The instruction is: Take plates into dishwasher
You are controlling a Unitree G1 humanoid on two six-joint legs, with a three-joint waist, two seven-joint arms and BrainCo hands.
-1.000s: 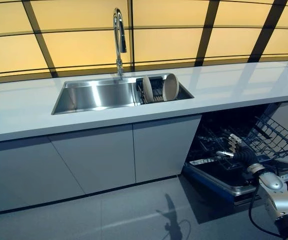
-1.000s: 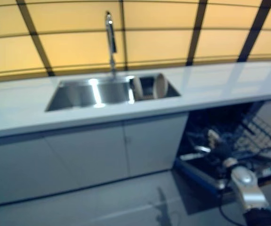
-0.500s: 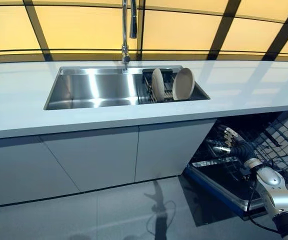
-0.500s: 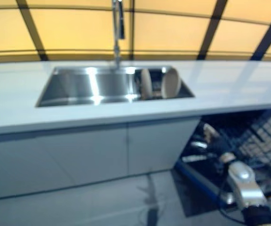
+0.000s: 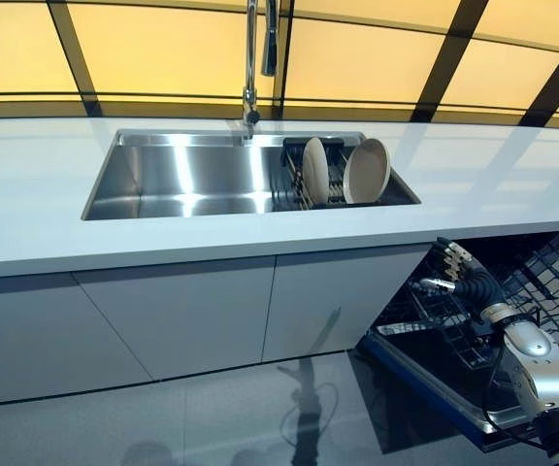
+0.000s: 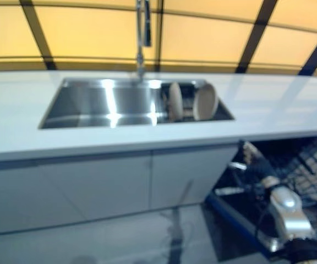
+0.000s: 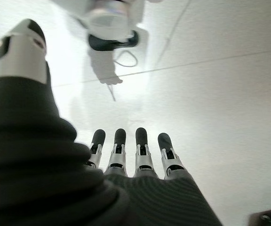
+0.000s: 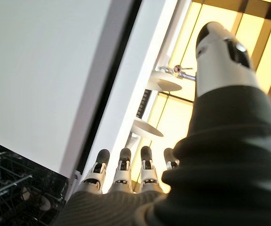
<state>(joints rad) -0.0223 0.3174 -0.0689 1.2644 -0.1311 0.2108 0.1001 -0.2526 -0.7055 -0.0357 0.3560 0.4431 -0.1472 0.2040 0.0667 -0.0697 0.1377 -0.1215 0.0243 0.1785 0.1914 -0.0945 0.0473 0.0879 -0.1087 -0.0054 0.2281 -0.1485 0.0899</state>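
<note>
Standing on edge in a dark wire rack (image 5: 304, 180) at the right end of a stainless steel sink basin (image 5: 182, 180), two round beige plates (image 5: 367, 171) lean with their faces turned sideways along the counter. The left plate shows mostly its rim and reads as a narrow upright oval; the right plate tilts so more of its round face is visible. Their lower edges are hidden by the rack and the sink wall.

A tall chrome tap (image 5: 251, 68) rises behind the sink, its top cut off by the frame. The sink sits in a long white countertop (image 5: 47, 223), with pale grey cabinet doors (image 5: 173, 316) below.

At lower right, beneath the counter, the open dishwasher (image 5: 435, 359) has its dark door folded down and a black wire basket (image 5: 542, 291) pulled out; the basket runs out of frame and its contents are hard to make out.

The robot's right hand (image 5: 457, 272) is raised in front of the dishwasher opening, just under the countertop edge, fingers straight and spread, holding nothing. Its wrist view looks up past the counter edge at both plates.

The left hand (image 7: 131, 162) appears only in its own wrist view, fingers extended side by side, empty, over a pale grey tiled floor (image 7: 220, 94).
</note>
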